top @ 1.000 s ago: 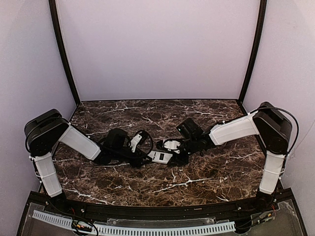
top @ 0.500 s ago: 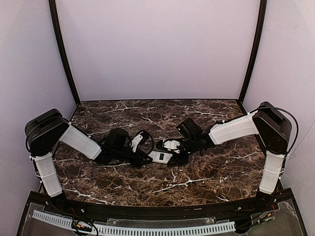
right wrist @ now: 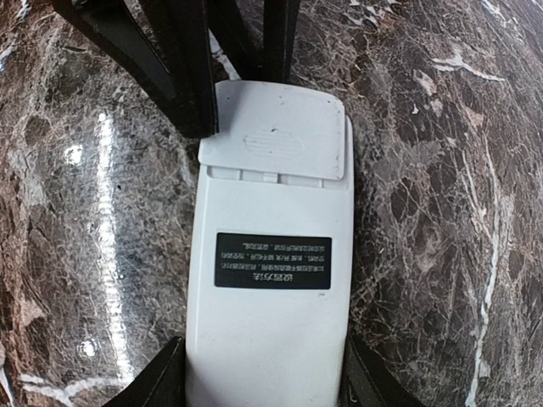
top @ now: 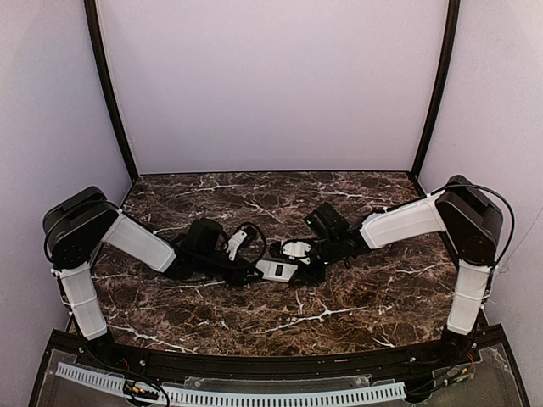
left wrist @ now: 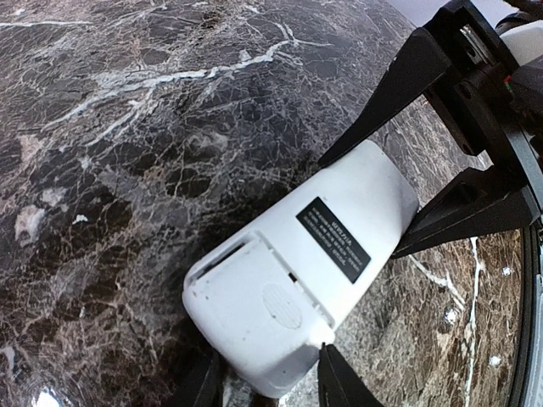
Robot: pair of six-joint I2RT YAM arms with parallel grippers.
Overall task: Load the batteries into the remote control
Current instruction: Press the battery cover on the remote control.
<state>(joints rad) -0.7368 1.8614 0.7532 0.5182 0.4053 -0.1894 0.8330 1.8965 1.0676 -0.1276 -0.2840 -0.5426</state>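
The remote control (top: 276,270) lies back up on the marble between my two grippers. Its white back with a black label shows in the left wrist view (left wrist: 339,229) and the right wrist view (right wrist: 271,339). The battery cover (right wrist: 276,136) sits on its recess, with a thin dark gap along one edge (left wrist: 216,254). My right gripper (right wrist: 265,386) is shut on the remote's sides at the label end. My left gripper (left wrist: 271,386) is partly open, its fingertips against the cover end. No batteries are in view.
The dark marble table (top: 356,305) spreads around the remote. Grey walls and black corner posts enclose the back and sides.
My left wrist has shifted slightly up and to the right. The remote and the right arm have stayed in place.
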